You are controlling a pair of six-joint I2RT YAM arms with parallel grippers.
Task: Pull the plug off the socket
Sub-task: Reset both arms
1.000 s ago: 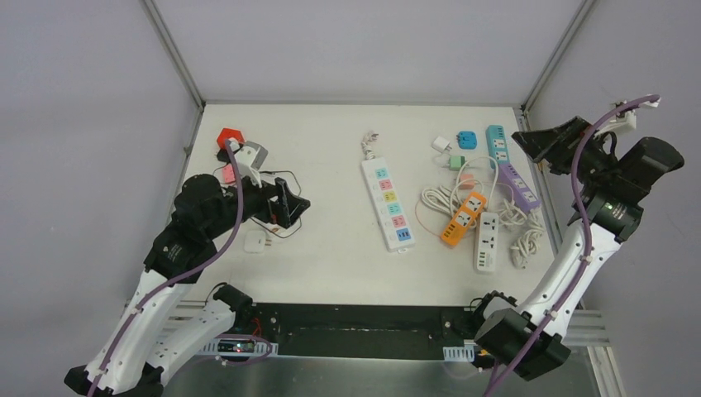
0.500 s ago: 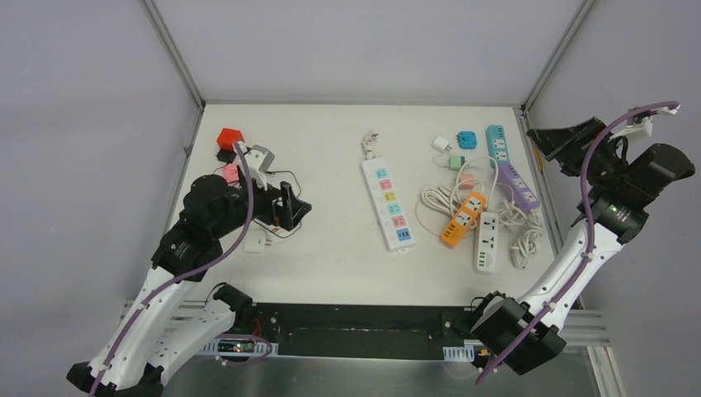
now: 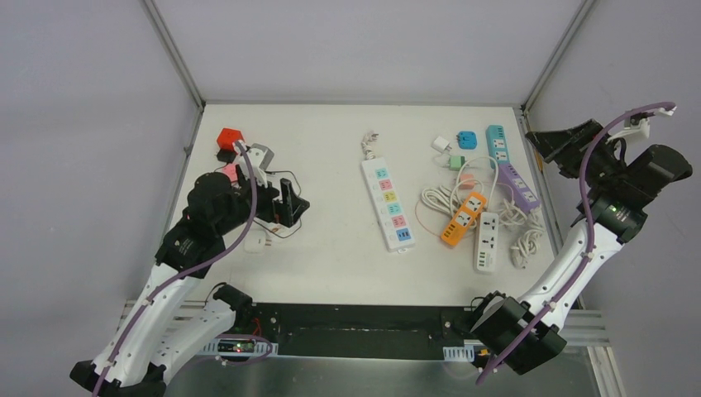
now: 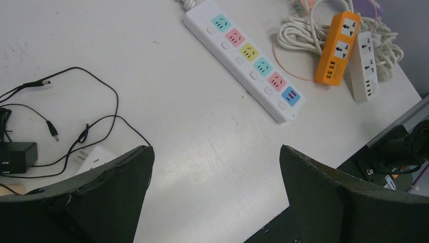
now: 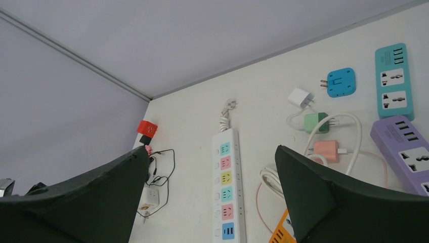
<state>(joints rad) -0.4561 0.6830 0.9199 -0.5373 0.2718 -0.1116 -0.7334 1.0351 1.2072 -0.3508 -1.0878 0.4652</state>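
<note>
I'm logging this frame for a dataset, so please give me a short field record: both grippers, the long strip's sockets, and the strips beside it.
left gripper: open, holding nothing, over the table's left side
right gripper: open, holding nothing, high by the right edge
long white power strip with coloured sockets: mid-table, no plug in it
orange power strip: right of it, beside a short white power strip
</note>
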